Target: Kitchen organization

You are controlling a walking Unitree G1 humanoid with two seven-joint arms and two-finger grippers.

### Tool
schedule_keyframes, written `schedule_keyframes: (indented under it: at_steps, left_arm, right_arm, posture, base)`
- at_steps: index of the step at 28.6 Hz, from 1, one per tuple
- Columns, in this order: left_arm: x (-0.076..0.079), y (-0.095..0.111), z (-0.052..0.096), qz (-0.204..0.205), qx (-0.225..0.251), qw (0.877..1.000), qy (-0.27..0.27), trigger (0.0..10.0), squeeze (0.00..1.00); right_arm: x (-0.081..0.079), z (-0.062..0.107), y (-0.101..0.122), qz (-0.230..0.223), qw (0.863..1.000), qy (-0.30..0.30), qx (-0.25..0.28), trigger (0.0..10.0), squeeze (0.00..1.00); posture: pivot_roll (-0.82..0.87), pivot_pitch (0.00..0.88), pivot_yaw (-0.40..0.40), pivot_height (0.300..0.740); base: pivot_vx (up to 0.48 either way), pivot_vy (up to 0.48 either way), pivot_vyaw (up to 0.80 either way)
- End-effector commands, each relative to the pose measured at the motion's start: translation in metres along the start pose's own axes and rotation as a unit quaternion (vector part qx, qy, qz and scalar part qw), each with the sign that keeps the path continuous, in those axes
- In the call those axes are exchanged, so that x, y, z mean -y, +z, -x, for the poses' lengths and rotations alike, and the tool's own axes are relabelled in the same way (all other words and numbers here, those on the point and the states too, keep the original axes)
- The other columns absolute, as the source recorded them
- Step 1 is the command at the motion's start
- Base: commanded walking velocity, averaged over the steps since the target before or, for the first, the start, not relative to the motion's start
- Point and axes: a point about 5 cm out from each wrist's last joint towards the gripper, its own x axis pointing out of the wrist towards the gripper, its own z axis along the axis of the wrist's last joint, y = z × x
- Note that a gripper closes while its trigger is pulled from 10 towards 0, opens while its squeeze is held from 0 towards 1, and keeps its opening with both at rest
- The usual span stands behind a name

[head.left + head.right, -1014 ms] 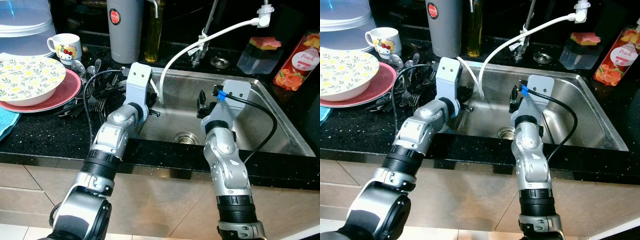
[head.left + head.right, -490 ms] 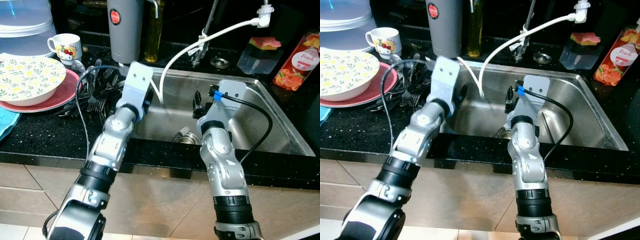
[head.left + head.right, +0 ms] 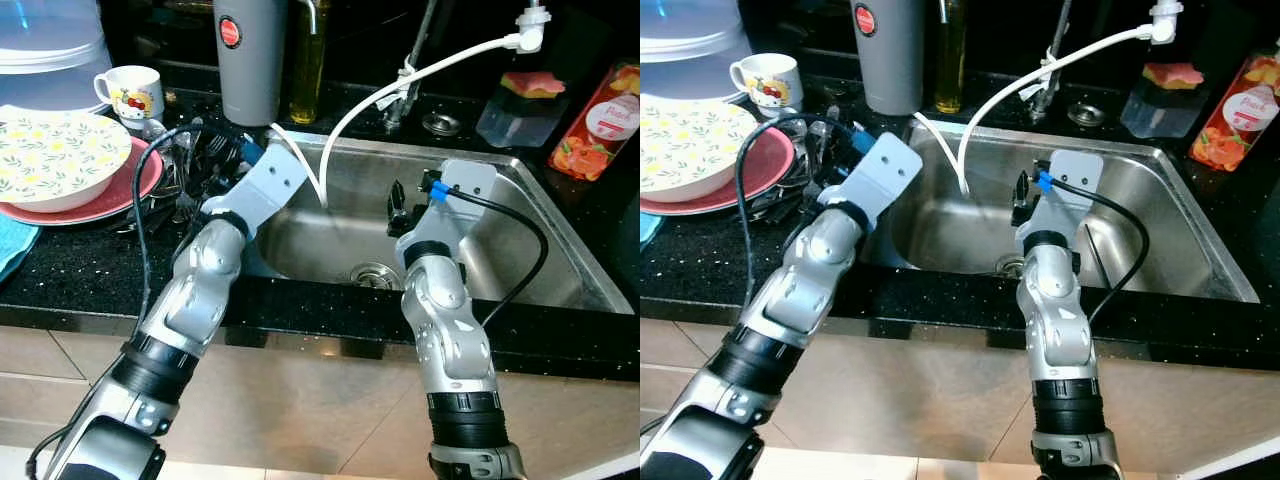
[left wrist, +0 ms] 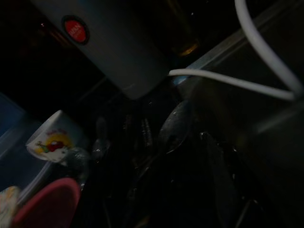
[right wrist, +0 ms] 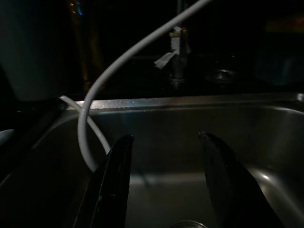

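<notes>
A pile of dark cutlery lies on the black counter between the sink and the plates; a spoon from it shows in the left wrist view. My left gripper reaches over the sink's left rim and hangs just above this pile. A floral bowl sits on a pink plate to the left, with a cartoon mug behind them. My right gripper hovers inside the steel sink, open, with nothing between its fingers.
A grey tumbler and an oil bottle stand behind the cutlery. A white hose arcs from the tap into the sink. A sponge tub and a peach bottle stand at the back right. A blue cloth lies at the far left.
My left arm has swung out of the sink to the left and now points at the cutlery pile. The right gripper has stayed over the sink, barely shifted.
</notes>
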Motion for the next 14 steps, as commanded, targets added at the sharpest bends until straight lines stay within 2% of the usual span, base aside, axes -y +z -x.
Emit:
schedule_keyframes:
  at_steps: [1, 3, 8, 11, 14]
  left_arm:
    - [-0.002, -0.004, 0.006, -0.033, -0.007, 0.999, -0.001, 10.0, 0.00]
    - [-0.007, -0.010, 0.015, -0.065, -0.019, 0.998, 0.003, 10.0, 0.00]
    - [-0.008, -0.013, 0.022, -0.069, -0.029, 0.997, -0.001, 10.0, 0.00]
    - [-0.006, -0.009, 0.029, -0.027, -0.029, 0.999, -0.003, 10.0, 0.00]
    - [-0.010, -0.004, 0.029, -0.006, -0.028, 1.000, 0.000, 10.0, 0.00]
  right_arm:
    - [0.003, 0.003, 0.000, -0.002, 1.000, -0.002, 0.003, 10.0, 0.00]
    - [0.002, 0.003, -0.002, -0.001, 1.000, 0.001, 0.000, 10.0, 0.00]
    - [0.000, 0.003, -0.002, -0.001, 1.000, 0.005, 0.000, 10.0, 0.00]
    - [-0.001, 0.001, 0.000, 0.000, 1.000, 0.015, 0.004, 10.0, 0.00]
    - [-0.011, 0.000, 0.003, 0.014, 0.997, 0.079, 0.009, 10.0, 0.00]
  posture:
    - [0.23, 0.057, -0.073, 0.740]
    - [0.24, 0.051, -0.077, 0.740]
    - [0.24, 0.049, -0.074, 0.740]
    - [0.24, 0.047, -0.077, 0.740]
    - [0.25, 0.042, -0.078, 0.740]
  base:
    - [0.000, 0.000, 0.00]
    - [0.000, 0.000, 0.00]
    - [0.000, 0.000, 0.00]
    - [0.000, 0.000, 0.00]
    - [0.000, 0.000, 0.00]
